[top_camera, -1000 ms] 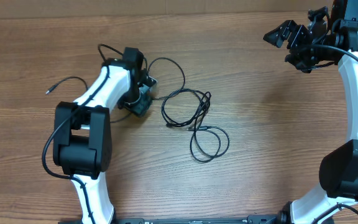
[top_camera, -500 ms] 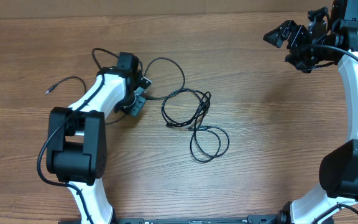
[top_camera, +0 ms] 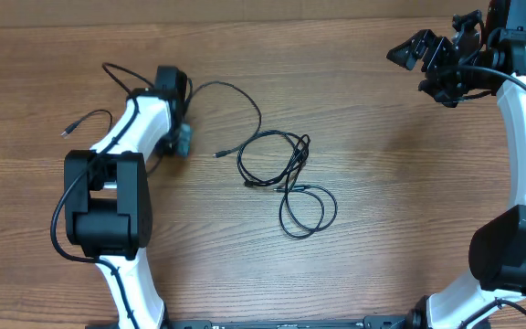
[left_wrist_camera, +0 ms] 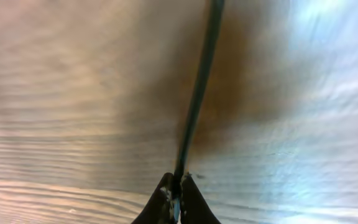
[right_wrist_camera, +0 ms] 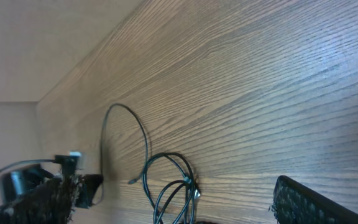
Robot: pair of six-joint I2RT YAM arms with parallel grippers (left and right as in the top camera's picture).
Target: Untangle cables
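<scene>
Tangled black cables (top_camera: 277, 164) lie mid-table as a bundle, with a loop (top_camera: 306, 210) trailing toward me. One loose cable (top_camera: 256, 108) arcs off to the left, and its plug end (top_camera: 217, 153) rests just left of the bundle. My left gripper (top_camera: 182, 143) is shut on that strand, which shows pinched between the fingertips (left_wrist_camera: 174, 182) and runs away over the wood (left_wrist_camera: 201, 81). My right gripper (top_camera: 425, 71) hangs open at the far right corner, well away from the cables. From there the bundle (right_wrist_camera: 169, 186) appears between its fingers (right_wrist_camera: 300, 199).
Another thin black cord with a plug tip (top_camera: 66, 132) lies left of the left arm (top_camera: 135, 123). A black loop (top_camera: 117, 73) sticks out behind that arm's wrist. The table's far edge (top_camera: 245, 20) runs along the top.
My left gripper closed on the strand and moved left and away, dragging it slightly left; its plug end now lies apart. The right arm has not moved.
</scene>
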